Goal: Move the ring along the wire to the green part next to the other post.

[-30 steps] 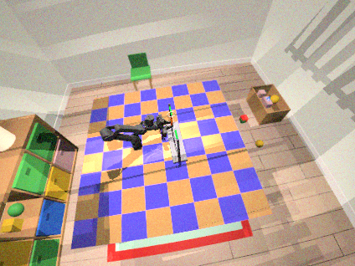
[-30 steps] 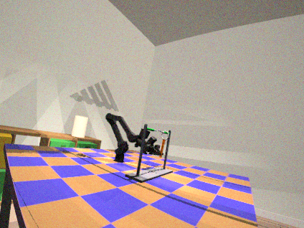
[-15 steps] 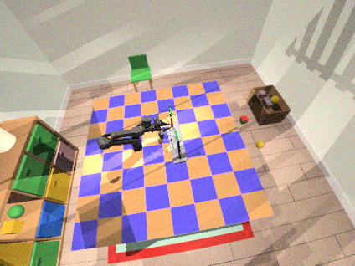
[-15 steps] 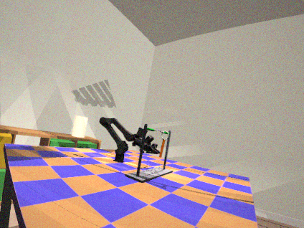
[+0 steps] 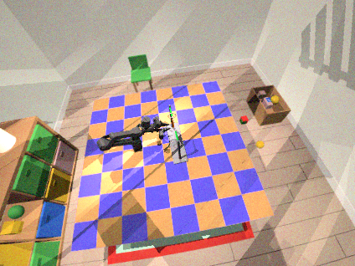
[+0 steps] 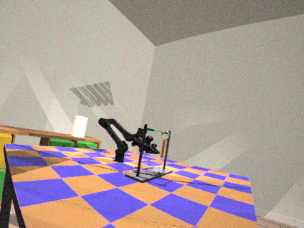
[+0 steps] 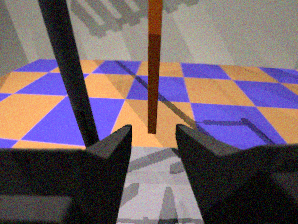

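The ring (image 6: pixel 165 135) hangs near the top of the far post (image 6: pixel 167 150) (image 7: pixel 70 70), by the green wire part there. Its orange handle (image 6: pixel 163 148) (image 7: pixel 154 65) (image 5: pixel 172 123) hangs down below it. The other green part (image 6: pixel 150 129) (image 5: pixel 176 134) is by the near post (image 6: pixel 141 155). The thin grey wire between them is hard to make out. My gripper (image 7: pixel 153 130) (image 6: pixel 158 152) is partly open and empty. In the wrist view the handle's lower end shows between and beyond the fingertips, with a gap on both sides. The ring is out of the wrist view.
The grey base plate (image 5: pixel 181 158) (image 6: pixel 141 177) (image 7: pixel 157 182) carries both posts and lies on the checkered table (image 5: pixel 157 197) (image 6: pixel 115 198). In the wrist view the dark far post stands left of the handle, close to the left finger.
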Controlling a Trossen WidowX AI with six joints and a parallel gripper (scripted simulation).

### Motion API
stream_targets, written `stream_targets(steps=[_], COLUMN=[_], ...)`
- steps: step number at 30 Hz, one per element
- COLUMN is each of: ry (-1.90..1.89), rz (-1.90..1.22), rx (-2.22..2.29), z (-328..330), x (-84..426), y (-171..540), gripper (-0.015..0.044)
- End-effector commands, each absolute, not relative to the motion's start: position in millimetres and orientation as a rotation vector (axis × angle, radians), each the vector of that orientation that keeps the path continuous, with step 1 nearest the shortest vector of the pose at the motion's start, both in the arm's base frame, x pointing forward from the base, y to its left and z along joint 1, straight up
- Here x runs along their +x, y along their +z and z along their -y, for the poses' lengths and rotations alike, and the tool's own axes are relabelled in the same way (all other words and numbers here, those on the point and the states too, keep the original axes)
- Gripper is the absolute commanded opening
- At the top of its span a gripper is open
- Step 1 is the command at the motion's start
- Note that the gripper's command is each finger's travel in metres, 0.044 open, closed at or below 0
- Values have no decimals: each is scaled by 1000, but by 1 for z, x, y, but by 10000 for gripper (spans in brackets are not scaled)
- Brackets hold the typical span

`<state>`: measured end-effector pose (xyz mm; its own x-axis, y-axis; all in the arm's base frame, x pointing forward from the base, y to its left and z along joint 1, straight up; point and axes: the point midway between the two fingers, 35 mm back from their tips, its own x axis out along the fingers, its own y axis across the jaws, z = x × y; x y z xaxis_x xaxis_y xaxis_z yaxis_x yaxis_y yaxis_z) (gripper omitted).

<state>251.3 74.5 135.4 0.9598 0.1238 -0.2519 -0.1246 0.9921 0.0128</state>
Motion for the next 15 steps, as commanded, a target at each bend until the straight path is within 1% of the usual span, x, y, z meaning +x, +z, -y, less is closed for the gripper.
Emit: stream_targets(steps=[1,7,10,15], ry=[119,119,126,126], rz=[-255,-255,-256,-258], rx=[-1,-1,-3,-2], z=[-73,-73,-75,-72], x=[251,251,244,220], y=[135,135,138,146], gripper=[160,160,239,370])
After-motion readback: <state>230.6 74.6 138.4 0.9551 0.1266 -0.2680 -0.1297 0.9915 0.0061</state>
